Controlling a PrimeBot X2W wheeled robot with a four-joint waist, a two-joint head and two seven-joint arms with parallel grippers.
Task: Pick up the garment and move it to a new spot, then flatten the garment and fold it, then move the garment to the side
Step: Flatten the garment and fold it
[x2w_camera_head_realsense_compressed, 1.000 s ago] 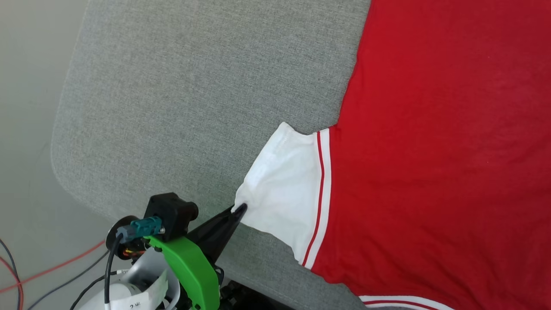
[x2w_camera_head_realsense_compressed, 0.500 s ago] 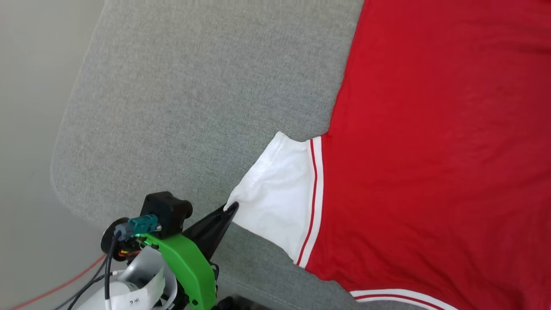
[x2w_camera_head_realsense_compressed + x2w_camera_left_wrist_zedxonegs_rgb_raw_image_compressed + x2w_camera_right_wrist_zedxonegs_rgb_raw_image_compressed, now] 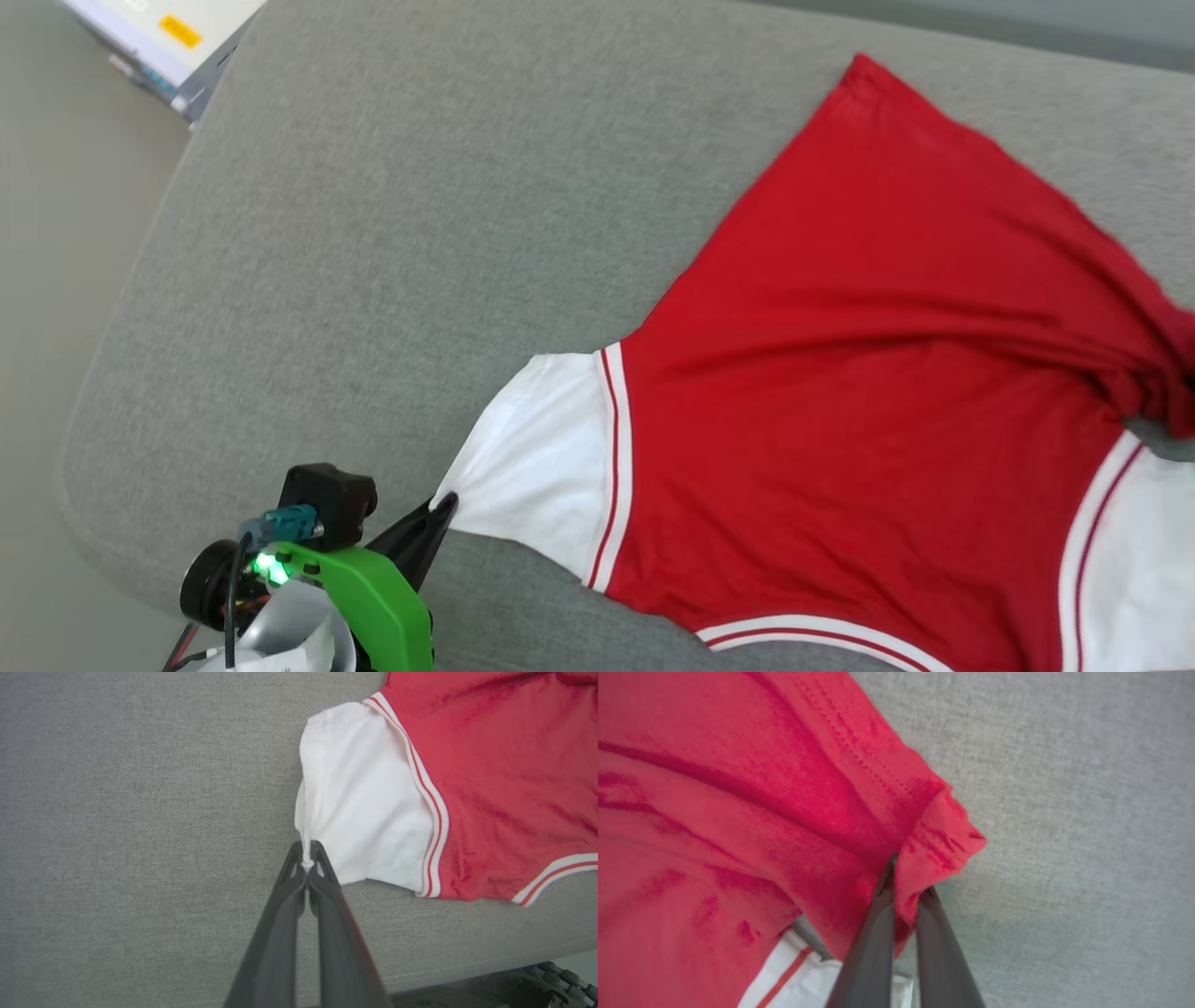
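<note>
A grey fabric-covered cushion (image 3: 373,233) with a rounded near-left corner is carrying a single garment (image 3: 840,373), a red jersey spreading across its right half. The jersey's white sleeve (image 3: 537,467), trimmed in red-and-white stripe, is lying near the front edge, its outer corner drawing to a point. A stitched seam (image 3: 467,970) is running along that front edge. Toward the right the red cloth is bunching into folds, and a second white sleeve (image 3: 1139,560) is lying just beside them.

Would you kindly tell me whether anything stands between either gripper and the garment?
Nothing visible does: the left gripper is shut on the white sleeve of the garment, and the right gripper on its red hem corner.
</note>
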